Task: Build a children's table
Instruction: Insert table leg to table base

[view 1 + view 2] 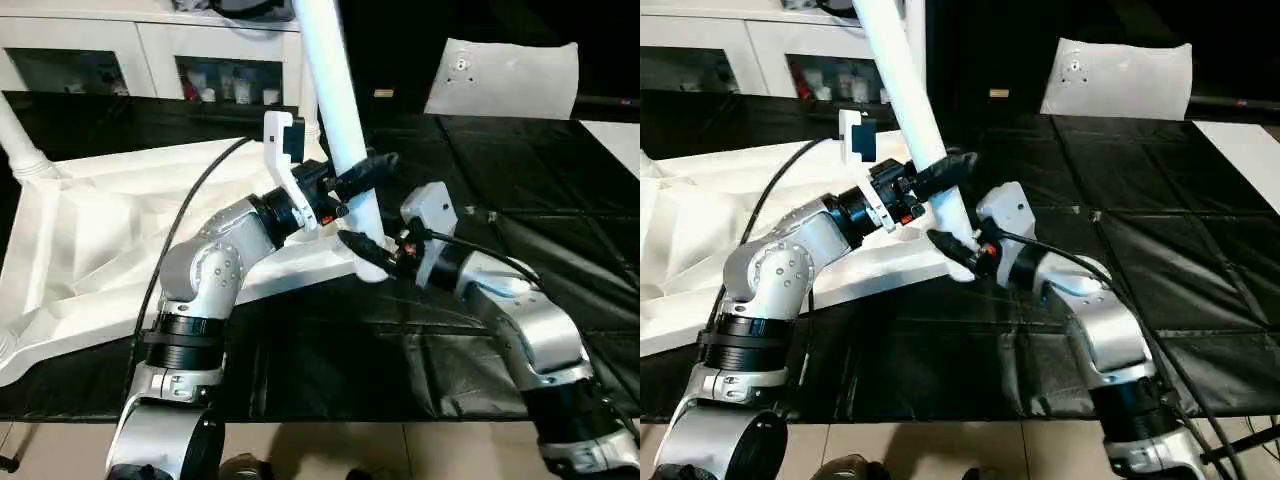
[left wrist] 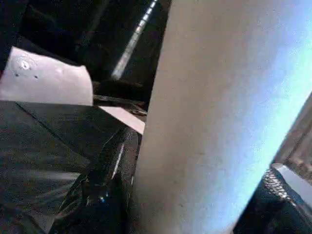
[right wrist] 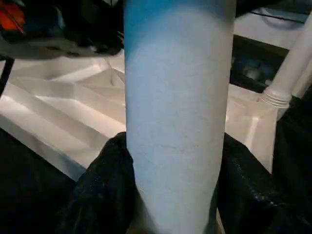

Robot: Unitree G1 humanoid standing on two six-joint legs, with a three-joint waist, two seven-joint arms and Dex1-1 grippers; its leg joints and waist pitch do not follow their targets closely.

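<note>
The white tabletop (image 1: 100,220) lies underside up on the black mat, its ribs showing. A long white leg (image 1: 335,90) stands nearly upright at the tabletop's near right corner, leaning slightly to the left at the top. My left gripper (image 1: 365,172) is half open around this leg partway up, one black finger (image 2: 105,180) pressed against its side. My right gripper (image 1: 366,252) is shut on the same leg lower down, just above the corner, with black fingers (image 3: 102,195) on both sides. A second leg (image 1: 22,145) stands in the far left corner socket.
A white cabinet (image 1: 150,60) with dark compartments runs along the back left. A white pillow-like slab (image 1: 505,80) leans at the back right. The black mat (image 1: 540,200) stretches to the right of the arms. A black cable (image 1: 195,200) loops over the tabletop.
</note>
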